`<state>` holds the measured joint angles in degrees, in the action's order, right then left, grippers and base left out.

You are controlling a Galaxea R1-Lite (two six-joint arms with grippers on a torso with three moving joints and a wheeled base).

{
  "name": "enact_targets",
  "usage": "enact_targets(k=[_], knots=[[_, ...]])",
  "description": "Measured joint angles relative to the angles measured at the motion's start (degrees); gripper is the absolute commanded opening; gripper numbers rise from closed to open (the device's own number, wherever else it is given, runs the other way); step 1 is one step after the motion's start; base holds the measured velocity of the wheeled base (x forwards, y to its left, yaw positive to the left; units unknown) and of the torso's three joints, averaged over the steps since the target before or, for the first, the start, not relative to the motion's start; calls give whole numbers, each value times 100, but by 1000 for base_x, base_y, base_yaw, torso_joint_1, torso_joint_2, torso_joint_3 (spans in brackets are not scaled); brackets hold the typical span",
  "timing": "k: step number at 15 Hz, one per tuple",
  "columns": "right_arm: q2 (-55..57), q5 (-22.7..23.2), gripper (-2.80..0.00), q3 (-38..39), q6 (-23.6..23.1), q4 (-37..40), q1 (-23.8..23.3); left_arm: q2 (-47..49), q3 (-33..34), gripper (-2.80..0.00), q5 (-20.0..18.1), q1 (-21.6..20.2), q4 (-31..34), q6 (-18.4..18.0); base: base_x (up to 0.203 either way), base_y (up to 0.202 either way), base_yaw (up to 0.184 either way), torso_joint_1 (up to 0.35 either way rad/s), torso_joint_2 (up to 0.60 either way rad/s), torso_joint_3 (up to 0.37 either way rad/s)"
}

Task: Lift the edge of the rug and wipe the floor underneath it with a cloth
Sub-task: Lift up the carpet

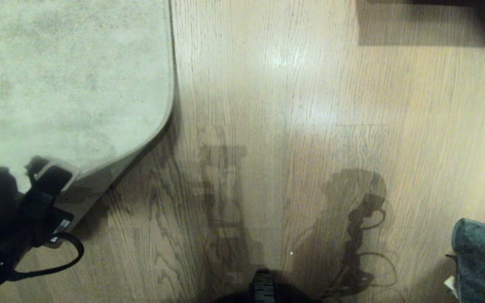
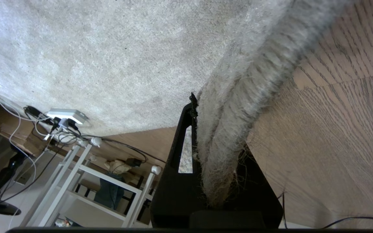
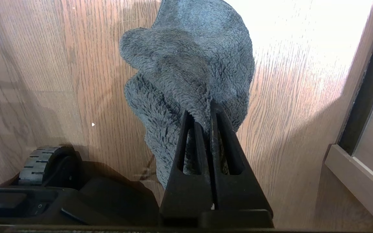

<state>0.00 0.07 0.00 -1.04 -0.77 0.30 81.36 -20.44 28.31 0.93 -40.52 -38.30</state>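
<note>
At the head view's lower left, the left gripper (image 2: 206, 155) is pinching the frayed corner of the pale grey-beige short-pile rug edge (image 2: 238, 106), its fingers clamped on it, lifting it off the light brown wooden plank floor (image 1: 293, 126). At lower right, the right gripper (image 3: 207, 116) is holding the fuzzy dark grey-teal cloth (image 3: 189, 64), fingers clamped together on it above the floor.

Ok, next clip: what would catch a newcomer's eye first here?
Probably the rug edge, peeled up off the floor at the near left, pinched by the left gripper and casting a dark shadow on the planks. Next, the fuzzy grey-teal cloth hanging from the shut right gripper at the far right of the head view, well away from the rug.
</note>
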Motion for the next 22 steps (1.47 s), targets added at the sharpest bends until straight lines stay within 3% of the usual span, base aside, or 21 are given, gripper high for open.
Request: enact_targets(k=[16,22], knots=[[0,0,-280,0,2,0,-1,-21,-55,-280,-13,-257,-22,2,0,0,0,0,0,0],[0,0,-280,0,0,2,5,-24,-43,-280,-414,-461,-25,10,0,0,0,0,0,0]])
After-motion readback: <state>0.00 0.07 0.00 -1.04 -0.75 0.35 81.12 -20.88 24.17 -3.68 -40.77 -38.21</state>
